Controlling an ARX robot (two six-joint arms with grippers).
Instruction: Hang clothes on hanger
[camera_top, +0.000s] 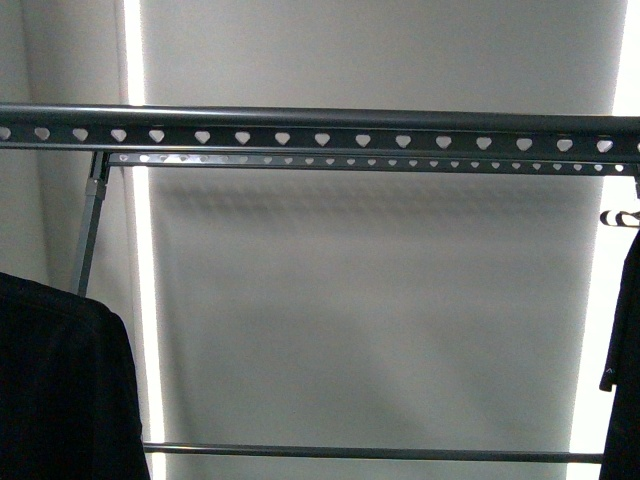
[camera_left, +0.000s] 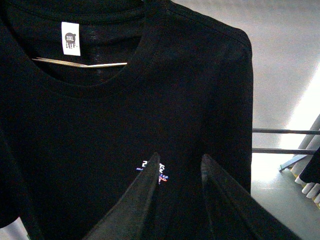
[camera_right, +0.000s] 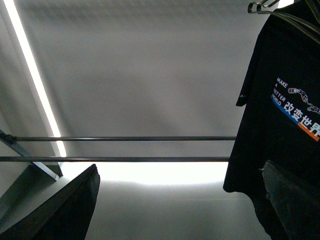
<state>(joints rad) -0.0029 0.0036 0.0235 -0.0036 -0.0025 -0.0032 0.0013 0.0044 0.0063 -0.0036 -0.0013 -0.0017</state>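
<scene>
The clothes, a black T-shirt with a white "3XL" neck label and a small chest print, fill the left wrist view. A slim shiny hanger sits inside the collar. My left gripper is partly open at the shirt's front, near the print. The shirt also shows at the lower left of the front view. The grey rack's top rail, punched with heart holes, runs across high above it. My right gripper is open and empty, facing the rack's lower bars.
A second black T-shirt, printed "MAKE A BETTER WORLD", hangs from a wire hook on the rack's right end and shows at the right edge of the front view. A braced leg stands left. A pale blind is behind.
</scene>
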